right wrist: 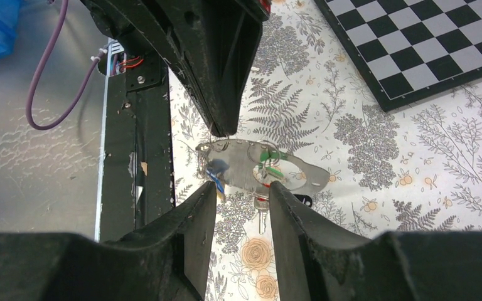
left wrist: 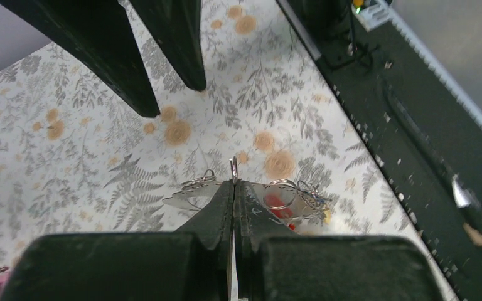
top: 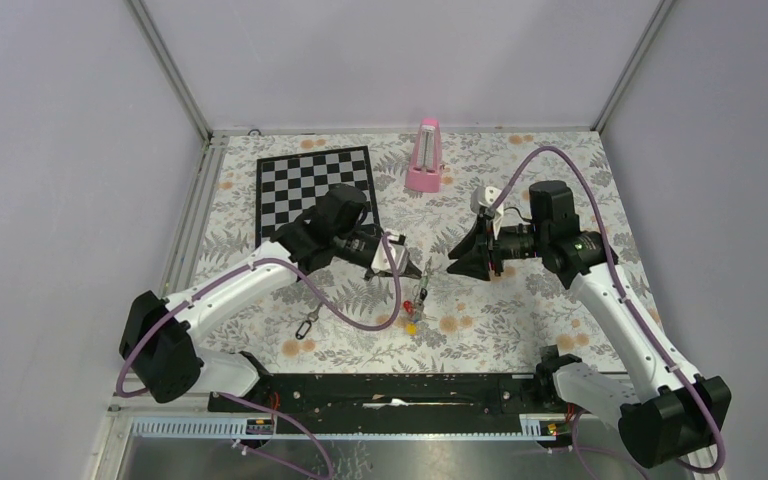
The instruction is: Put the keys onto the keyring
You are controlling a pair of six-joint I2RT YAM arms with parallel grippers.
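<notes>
Left wrist view: left fingers (left wrist: 231, 195) clenched tight, pinching the thin wire of the keyring (left wrist: 233, 164), which sticks up just past the tips. Small split rings and key blades fan out on both sides of the pinch; a red tag (left wrist: 277, 200) hangs just right of it.

Right wrist view: the keys (right wrist: 260, 216) hang as a bunch directly under that pinch, clear of the bench (top: 520, 320). Blue tag (right wrist: 216, 169) and green tag (right wrist: 271, 168) legible in the bunch.

Top view: right fingers (top: 454, 266) parted, grasping nothing, facing the left ones with the bunch between and below. Yellow tag (top: 412, 326) lowest, well clear of the surface.

Judgement: several keys appear already threaded. Cannot tell whether the loop is closed. One small metal piece (top: 306, 325) lies apart by the left arm; key or not, unclear. If a key, it remains to be added.
</notes>
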